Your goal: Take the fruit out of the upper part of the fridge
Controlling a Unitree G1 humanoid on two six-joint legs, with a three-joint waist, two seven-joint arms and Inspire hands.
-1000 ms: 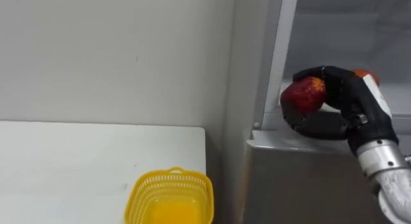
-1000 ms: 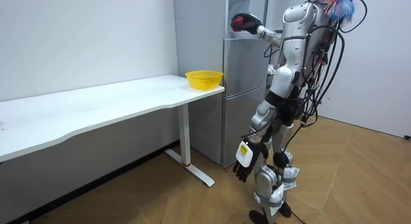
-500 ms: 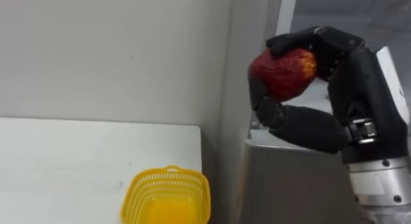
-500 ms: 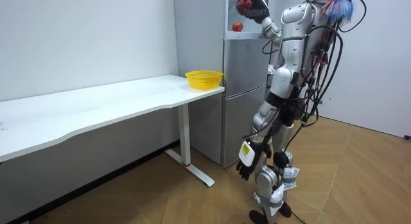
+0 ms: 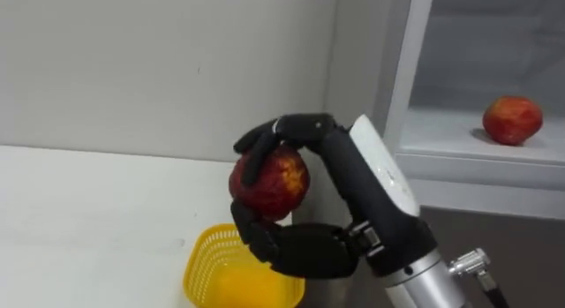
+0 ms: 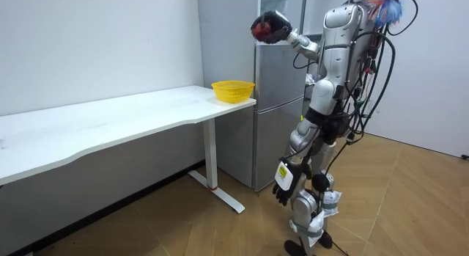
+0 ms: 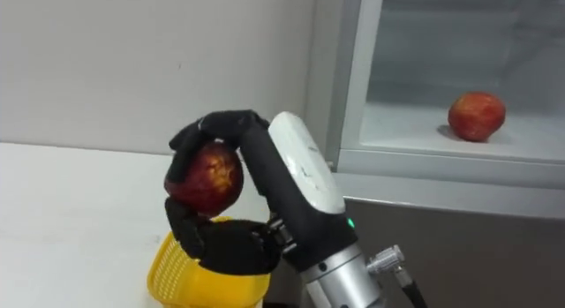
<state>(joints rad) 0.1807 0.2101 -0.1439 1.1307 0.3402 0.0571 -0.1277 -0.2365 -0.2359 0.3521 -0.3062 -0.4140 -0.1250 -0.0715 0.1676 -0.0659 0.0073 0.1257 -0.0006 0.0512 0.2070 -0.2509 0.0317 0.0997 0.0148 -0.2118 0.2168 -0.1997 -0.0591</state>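
Since half a second earlier, the right hand [image 5: 311, 250] had swung away from the fridge opening toward the robot's left, carrying the apple [image 5: 269, 181] out over the corner of the worktop [image 5: 88, 220]. Its black fingers and thumb were curled round the fruit, clamping it from above and below. The apple was round, with glossy red skin mottled with yellow, and it hung in the air high above the level of the yellow basket [image 5: 210, 271], a small plastic basket with an open mesh wall standing on the smooth white worktop near its end. A second red apple [image 5: 512, 120] of much the same shape sat on the pale flat shelf [image 5: 459, 142] of the upper fridge compartment, well apart from the hand. In the room view the robot stood upright before the tall grey fridge [image 6: 278, 102], right arm raised toward the room view's left, and the left hand [image 6: 282, 191] hung beside its thigh.
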